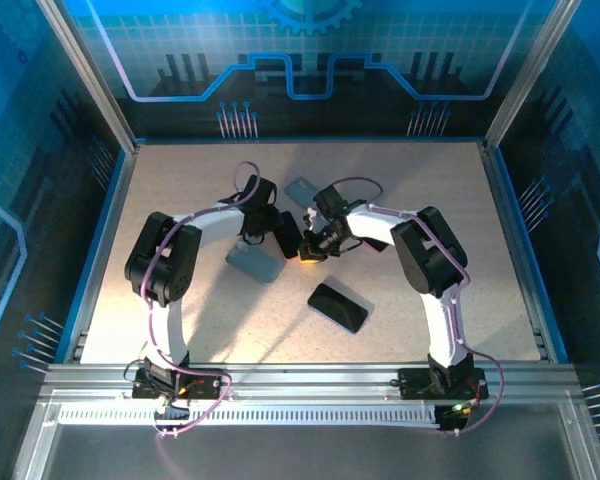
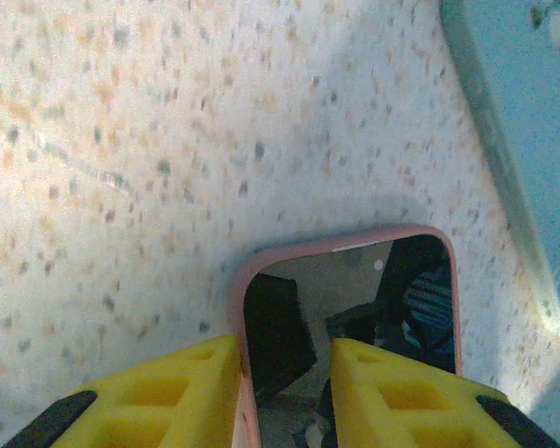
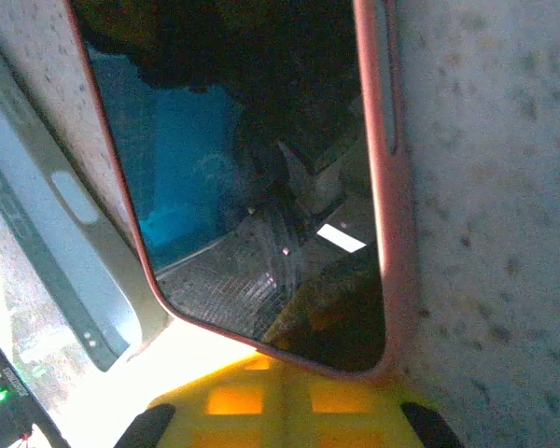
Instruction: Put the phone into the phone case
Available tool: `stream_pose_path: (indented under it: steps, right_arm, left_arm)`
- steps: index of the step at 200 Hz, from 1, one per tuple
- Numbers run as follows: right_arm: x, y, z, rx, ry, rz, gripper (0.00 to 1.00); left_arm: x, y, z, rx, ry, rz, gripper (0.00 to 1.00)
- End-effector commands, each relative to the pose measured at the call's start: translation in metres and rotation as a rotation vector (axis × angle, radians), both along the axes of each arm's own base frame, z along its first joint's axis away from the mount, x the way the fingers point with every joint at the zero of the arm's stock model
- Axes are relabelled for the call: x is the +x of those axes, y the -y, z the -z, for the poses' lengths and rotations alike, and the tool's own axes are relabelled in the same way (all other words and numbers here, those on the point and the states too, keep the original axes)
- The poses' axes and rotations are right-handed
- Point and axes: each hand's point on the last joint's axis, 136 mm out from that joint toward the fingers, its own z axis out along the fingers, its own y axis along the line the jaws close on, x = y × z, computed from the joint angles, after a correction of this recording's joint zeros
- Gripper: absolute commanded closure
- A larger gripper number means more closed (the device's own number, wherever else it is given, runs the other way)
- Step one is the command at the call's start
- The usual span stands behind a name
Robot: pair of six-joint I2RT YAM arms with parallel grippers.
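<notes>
A phone (image 1: 288, 232) with a glossy dark screen is held tilted above the table's middle, where both arms meet. A pink phone case (image 2: 238, 299) rims the screen (image 2: 355, 280) along every edge I can see. My left gripper (image 2: 285, 392) is shut on it: one yellow finger lies outside the pink rim and the other rests on the glass. My right gripper (image 3: 294, 392) is shut, with nothing between its fingers. Its tip presses against the lower end of the phone (image 3: 261, 187) and the pink case's (image 3: 392, 187) corner. From above, the left gripper (image 1: 278, 228) and right gripper (image 1: 308, 250) flank the phone.
A grey-blue case (image 1: 255, 263) lies flat just in front of the left gripper. A second grey one (image 1: 302, 190) lies behind the grippers. A black phone (image 1: 338, 306) lies nearer the front. Aluminium frame posts and blue walls bound the speckled table (image 1: 430, 200).
</notes>
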Motion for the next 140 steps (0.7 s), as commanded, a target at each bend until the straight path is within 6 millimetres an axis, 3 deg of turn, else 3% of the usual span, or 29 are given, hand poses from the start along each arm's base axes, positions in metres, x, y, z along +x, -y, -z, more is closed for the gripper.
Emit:
stream_pose_path:
  steps: [1, 37, 45, 51, 83, 117, 140]
  right_arm:
    - [0.045, -0.016, 0.003, 0.02, 0.131, 0.017, 1.0]
    - [0.066, -0.028, 0.007, 0.03, 0.137, 0.016, 1.0]
    - [0.073, -0.033, -0.002, 0.047, 0.154, 0.015, 1.0]
    - [0.074, -0.034, 0.01, 0.038, 0.136, 0.015, 1.0]
    - [0.084, -0.043, 0.016, 0.045, 0.128, 0.021, 1.0]
    - [0.09, -0.047, 0.015, 0.06, 0.128, 0.04, 1.0]
    - [0.092, -0.049, 0.014, 0.069, 0.129, 0.045, 1.0]
  left_arm:
    - [0.018, -0.009, -0.004, 0.025, 0.016, -0.003, 0.68]
    - [0.039, -0.02, -0.005, 0.049, 0.027, -0.022, 0.68]
    - [0.044, -0.023, -0.004, 0.052, 0.028, -0.028, 0.69]
    - [0.048, -0.026, -0.005, 0.054, 0.029, -0.033, 0.68]
    - [0.061, -0.043, -0.002, 0.061, 0.02, -0.073, 0.69]
    - [0.044, -0.055, -0.013, 0.031, 0.03, -0.104, 0.69]
    - [0.022, -0.06, -0.008, 0.042, -0.005, -0.102, 0.69]
